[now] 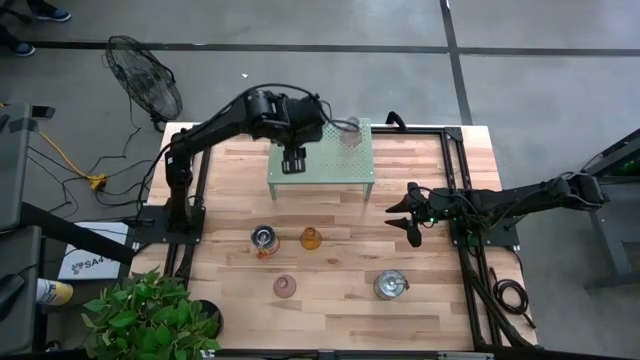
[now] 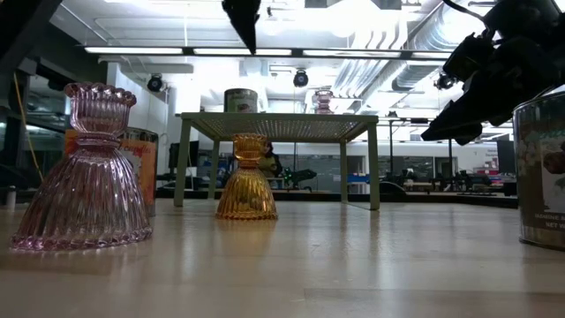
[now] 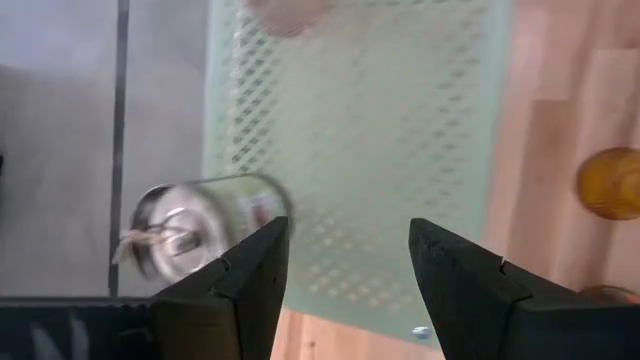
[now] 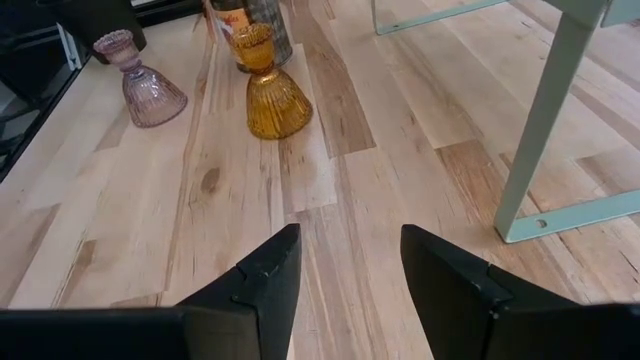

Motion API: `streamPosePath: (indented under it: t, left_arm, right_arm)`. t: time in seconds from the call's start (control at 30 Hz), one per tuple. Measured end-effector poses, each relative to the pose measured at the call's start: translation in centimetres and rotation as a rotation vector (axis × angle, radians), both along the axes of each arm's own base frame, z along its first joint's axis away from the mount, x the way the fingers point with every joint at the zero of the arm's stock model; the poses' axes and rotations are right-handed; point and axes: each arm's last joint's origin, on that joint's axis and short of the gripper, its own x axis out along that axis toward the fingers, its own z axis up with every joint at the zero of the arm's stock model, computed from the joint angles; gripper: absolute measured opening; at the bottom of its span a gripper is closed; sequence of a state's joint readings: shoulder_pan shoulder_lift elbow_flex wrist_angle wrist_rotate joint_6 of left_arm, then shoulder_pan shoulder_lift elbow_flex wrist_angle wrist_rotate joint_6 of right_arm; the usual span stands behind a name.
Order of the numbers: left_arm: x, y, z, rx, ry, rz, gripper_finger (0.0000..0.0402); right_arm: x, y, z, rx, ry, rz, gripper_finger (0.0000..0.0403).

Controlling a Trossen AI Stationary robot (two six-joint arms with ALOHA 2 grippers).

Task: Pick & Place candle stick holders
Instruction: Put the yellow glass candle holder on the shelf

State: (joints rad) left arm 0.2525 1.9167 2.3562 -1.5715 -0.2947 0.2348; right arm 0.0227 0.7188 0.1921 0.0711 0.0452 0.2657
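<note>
The left tool (image 1: 293,163) hangs wide and empty over the green shelf (image 1: 330,170), its jar-like holder (image 3: 205,222) blurred.

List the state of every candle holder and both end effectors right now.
left end effector: open, empty, above green shelf
right end effector: open, empty, above table
shelf jar: upright, not gripped
shelf pink holder: upright
amber holder: upright on table
table pink holder: upright
left table jar: upright
right table jar: upright
</note>
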Motion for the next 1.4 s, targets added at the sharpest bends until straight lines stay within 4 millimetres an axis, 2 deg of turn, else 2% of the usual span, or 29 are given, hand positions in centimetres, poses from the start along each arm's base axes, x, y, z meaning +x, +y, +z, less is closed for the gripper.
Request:
streamPosePath:
  t: [0.33,0.53,0.7,0.87,1.1,1.27,1.4]
  left_arm:
    - [1.1,-5.2,0.0,-0.095,-0.05,-0.066,0.0202]
    - [1.6,-8.1,-1.4,-0.126,-0.013,-0.084,0.0202]
    - [2.2,-10.3,-3.8,-0.142,0.071,-0.104,0.0202]
    - [3.2,-12.4,-7.0,-0.157,0.121,-0.147,0.0202]
    - [4.1,-15.0,-11.4,-0.186,0.134,-0.216,0.0202]
    - [4.2,-16.2,-14.0,-0.188,0.145,-0.23,0.0202]
    - [4.4,-16.3,-15.9,-0.202,0.14,-0.234,0.0202]
  right_arm:
    - [0.0,0.0,0.0,0.001,0.0,0.003,0.0167]
    - [0.0,0.1,0.0,0.014,0.0,0.029,0.0167]
    - [0.0,0.1,0.0,0.014,0.0,0.03,0.0167]
    - [0.0,0.1,0.0,0.013,0.0,0.031,0.0167]
    - [0.0,0.1,0.0,0.012,0.001,0.032,0.0167]
    - [0.0,0.1,0.0,0.012,0.0,0.032,0.0167]
    - [0.0,0.1,0.0,0.012,0.0,0.032,0.0167]
